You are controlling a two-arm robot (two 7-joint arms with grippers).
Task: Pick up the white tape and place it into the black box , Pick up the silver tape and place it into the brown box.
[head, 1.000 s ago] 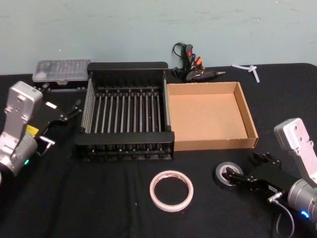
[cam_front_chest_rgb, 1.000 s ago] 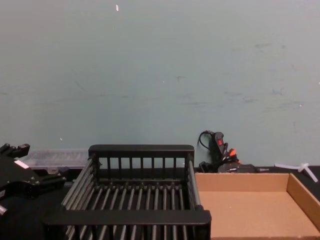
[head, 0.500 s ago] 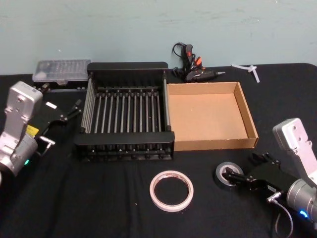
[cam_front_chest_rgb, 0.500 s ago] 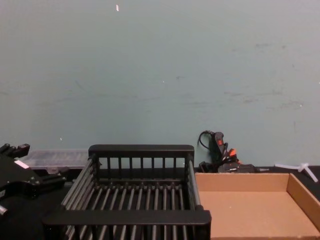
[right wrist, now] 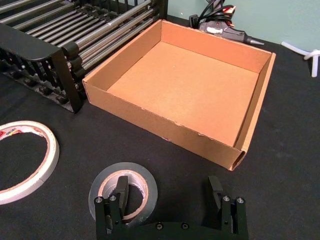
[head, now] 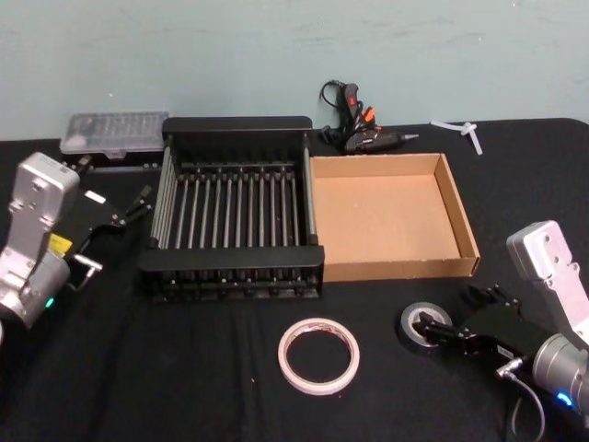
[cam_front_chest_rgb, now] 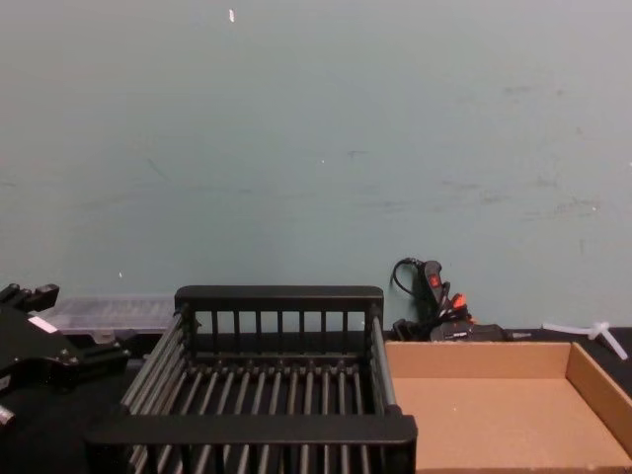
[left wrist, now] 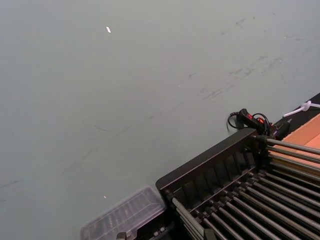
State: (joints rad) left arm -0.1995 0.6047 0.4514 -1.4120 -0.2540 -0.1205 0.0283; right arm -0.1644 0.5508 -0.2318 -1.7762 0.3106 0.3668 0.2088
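The silver tape (head: 424,324) (right wrist: 107,178) lies flat on the black table in front of the brown box (head: 396,268) (right wrist: 160,125). My right gripper (head: 451,311) (right wrist: 167,196) is open low over the table. One finger (right wrist: 120,192) stands inside the roll's core and the other finger (right wrist: 215,192) stands outside, beside the roll. The white tape (head: 318,354) (right wrist: 48,150) lies flat to the left of the silver roll, in front of the black box (head: 230,262) (right wrist: 60,55). Both boxes hold nothing. My left gripper (head: 138,204) hangs open left of the black box.
A glue gun with its cord (head: 354,120) (cam_front_chest_rgb: 434,301) lies behind the boxes. A clear plastic case (head: 115,132) (cam_front_chest_rgb: 109,311) sits at the back left, and a white plastic piece (head: 465,129) at the back right. The teal wall is close behind.
My right gripper has shifted only slightly around the silver tape. Both tapes and the left arm have stayed where they were.
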